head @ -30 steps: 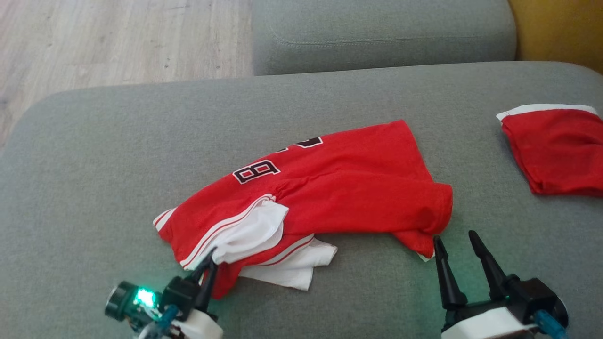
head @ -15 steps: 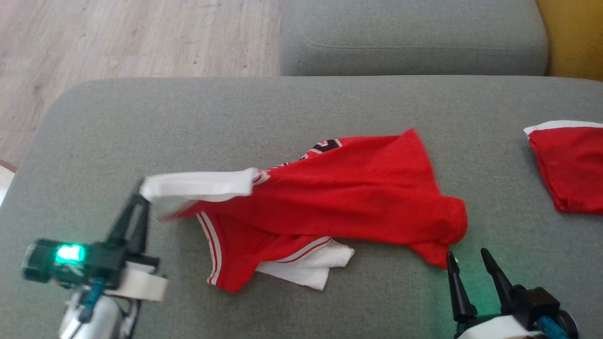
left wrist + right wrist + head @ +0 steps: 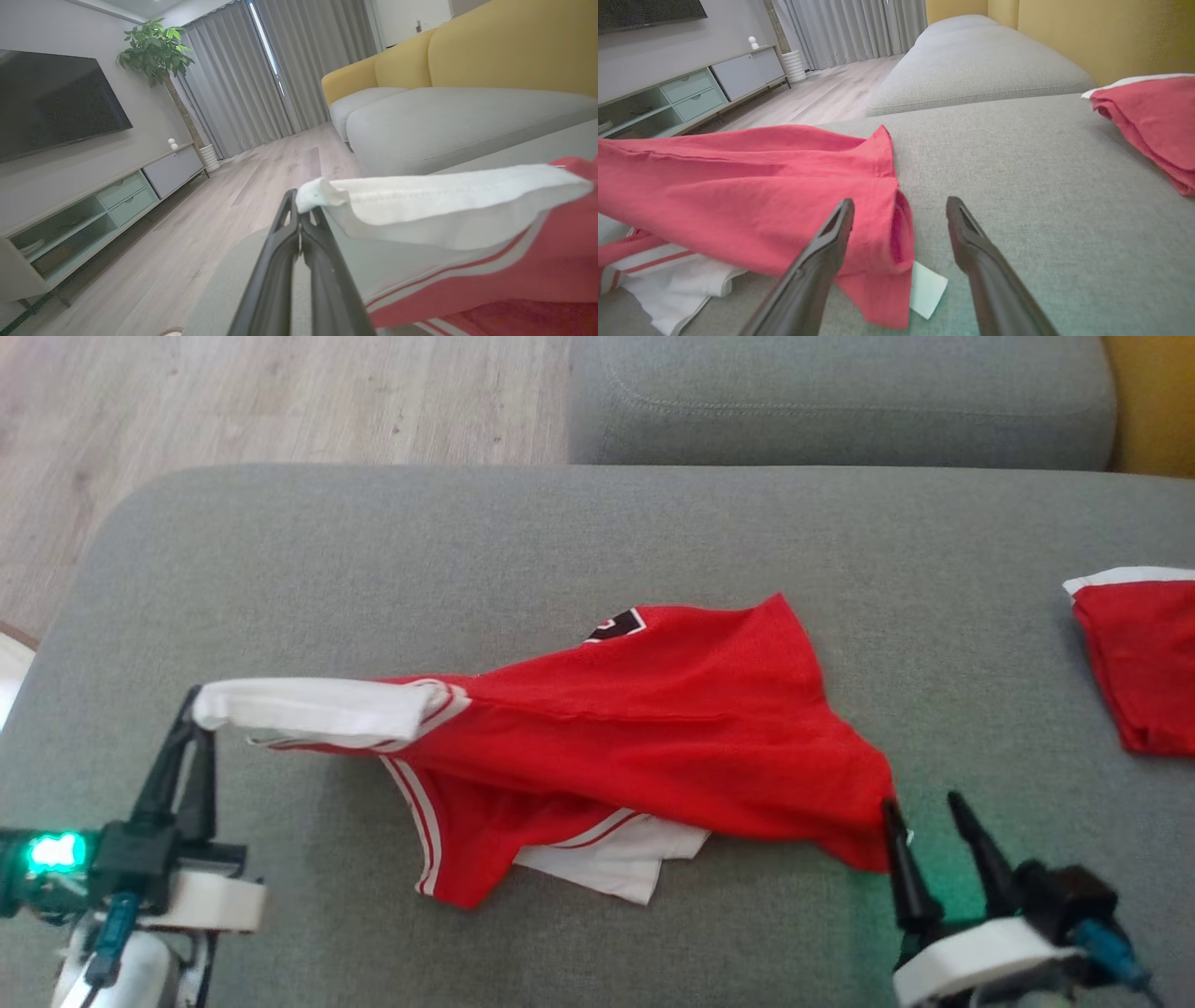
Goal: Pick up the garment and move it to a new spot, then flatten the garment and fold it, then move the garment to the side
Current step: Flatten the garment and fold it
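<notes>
Left gripper (image 3: 193,702) is clamped together on the white trim (image 3: 317,709) of the red garment (image 3: 672,737). It holds that end up off the grey sofa cushion (image 3: 467,541) near its left edge, and the rest of the garment lies rumpled mid-cushion toward the front edge. Right gripper (image 3: 920,800) has its fingers apart at the garment's right corner, one finger against the red hem, nothing gripped; a second red cloth (image 3: 1134,653) lies at the cushion's right edge, well apart.

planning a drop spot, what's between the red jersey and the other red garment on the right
Bare grey cushion between the jersey and the other red garment, shown in the head and right wrist views.
</notes>
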